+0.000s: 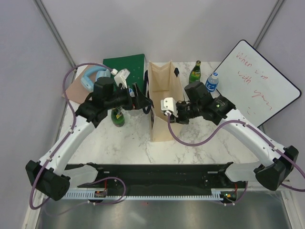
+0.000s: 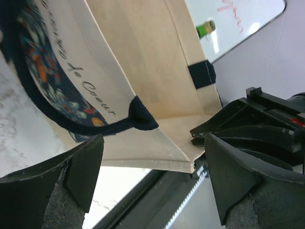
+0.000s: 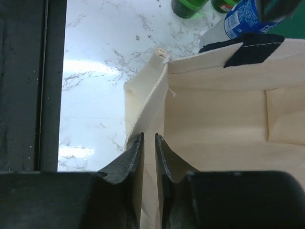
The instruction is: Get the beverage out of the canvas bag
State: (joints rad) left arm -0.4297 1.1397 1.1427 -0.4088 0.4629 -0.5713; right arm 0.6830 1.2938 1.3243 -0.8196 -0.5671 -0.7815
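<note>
The cream canvas bag stands upright and open at the table's middle, with navy handles. My right gripper is shut on the bag's near rim; in the right wrist view the fingers pinch the fabric wall. My left gripper is open at the bag's left side; in the left wrist view the bag's printed side lies ahead of the spread fingers. The bag's inside shows only fabric; no beverage shows in it. A green bottle stands left of the bag under my left arm.
A second green bottle and a blue-label water bottle stand right of the bag. A whiteboard leans at the far right. A green book and a light-blue object lie at the back left.
</note>
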